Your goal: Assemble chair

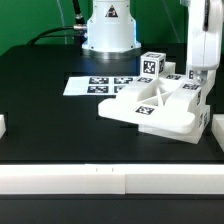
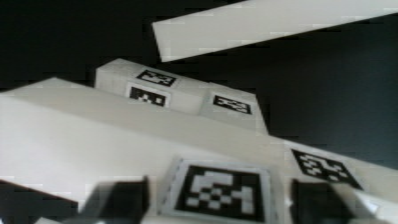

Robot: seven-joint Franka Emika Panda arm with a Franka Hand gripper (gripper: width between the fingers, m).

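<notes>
**Chair parts clustered at the table's front, fingers straddling a tagged block**

I see the chair as a cluster of matte white pieces on the black table, toward the exterior view's right and close to the white front rail. The biggest piece is the cross-braced flat plate, lying flat with its diagonal braces facing up. Blocky parts crowd against its far side and its right side, and a tagged cube-like block stands just behind it.

My gripper comes down from above over the right end of that cluster. In the wrist view I look past two dark fingers, one on each side of a white block face that carries a tag. That tagged block sits between the fingers. I can see a narrow strip on either side of it, but the picture is too blurred for me to say whether the pads touch it, so I cannot tell whether the fingers are clamped on the block or let go of it.

Beyond the fingers, the wrist view shows a stepped white part with three more tags on its faces, and past that a plain white bar lying against the dark table.

Further out in the exterior view, the marker board lies flat on the table behind the chair parts, just in front of the robot base.
</notes>
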